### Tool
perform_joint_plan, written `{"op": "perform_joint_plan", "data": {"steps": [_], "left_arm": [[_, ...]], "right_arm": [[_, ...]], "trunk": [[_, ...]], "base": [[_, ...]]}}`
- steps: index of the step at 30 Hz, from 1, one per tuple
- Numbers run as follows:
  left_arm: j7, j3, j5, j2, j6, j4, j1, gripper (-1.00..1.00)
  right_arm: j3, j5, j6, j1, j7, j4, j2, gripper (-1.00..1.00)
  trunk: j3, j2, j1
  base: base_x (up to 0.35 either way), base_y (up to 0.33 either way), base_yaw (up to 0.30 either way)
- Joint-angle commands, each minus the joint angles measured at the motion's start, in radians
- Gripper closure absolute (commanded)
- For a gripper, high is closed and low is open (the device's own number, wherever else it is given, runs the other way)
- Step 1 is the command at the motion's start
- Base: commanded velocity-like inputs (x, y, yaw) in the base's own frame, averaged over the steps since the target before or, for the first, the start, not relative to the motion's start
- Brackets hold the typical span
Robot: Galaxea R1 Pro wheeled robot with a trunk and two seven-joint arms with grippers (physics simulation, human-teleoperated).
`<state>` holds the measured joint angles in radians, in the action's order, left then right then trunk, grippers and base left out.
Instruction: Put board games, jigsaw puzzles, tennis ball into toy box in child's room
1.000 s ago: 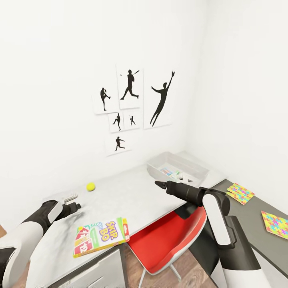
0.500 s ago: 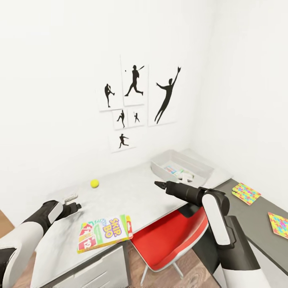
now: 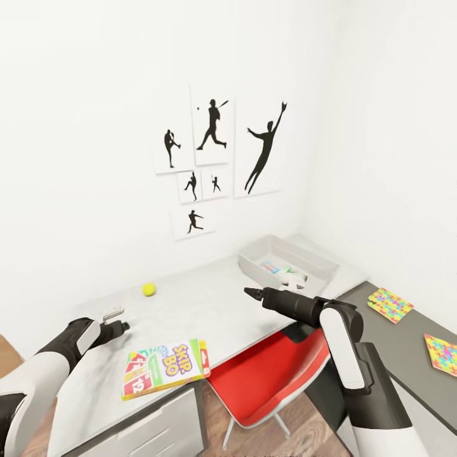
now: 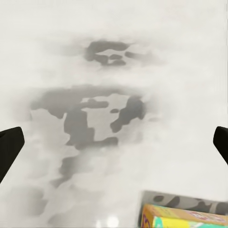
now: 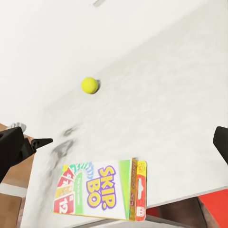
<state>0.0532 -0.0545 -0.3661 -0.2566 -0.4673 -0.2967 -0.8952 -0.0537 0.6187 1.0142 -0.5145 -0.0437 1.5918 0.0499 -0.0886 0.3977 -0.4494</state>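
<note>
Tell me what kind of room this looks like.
Most likely a child's bedroom or playroom. Black sports-silhouette pictures hang on the white wall, a Skip-Bo game box and a tennis ball lie on the pale desk, and two jigsaw puzzles sit on the darker section beside a red chair.

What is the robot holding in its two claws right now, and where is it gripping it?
Nothing. The left gripper and right gripper both hover empty and open over the table, apart from the Skip-Bo box and tennis ball.
</note>
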Motion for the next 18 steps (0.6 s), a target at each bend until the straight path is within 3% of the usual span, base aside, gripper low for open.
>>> {"op": "perform_joint_plan", "data": {"steps": [1, 10, 18], "left_arm": [[0.004, -0.004, -0.01, 0.0, -0.004, -0.002, 0.0, -1.0], [-0.037, 0.002, -0.009, 0.0, 0.005, -0.002, 0.001, -1.0], [-0.05, 0.06, -0.01, 0.0, 0.005, -0.001, 0.001, -1.0]], "right_arm": [[0.001, -0.005, 0.004, -0.001, -0.004, 0.001, 0.001, -1.0], [-0.001, -0.005, 0.004, -0.002, -0.004, 0.0, 0.001, -1.0], [-0.001, -0.005, 0.004, -0.001, -0.004, 0.0, 0.001, -1.0]], "trunk": [[-0.003, 0.002, -0.001], [-0.015, 0.002, -0.001], [-0.019, 0.002, -0.001]], "base": [[0.0, 0.0, -0.098], [0.0, 0.0, -0.125], [-0.005, 0.0, -0.048]]}}
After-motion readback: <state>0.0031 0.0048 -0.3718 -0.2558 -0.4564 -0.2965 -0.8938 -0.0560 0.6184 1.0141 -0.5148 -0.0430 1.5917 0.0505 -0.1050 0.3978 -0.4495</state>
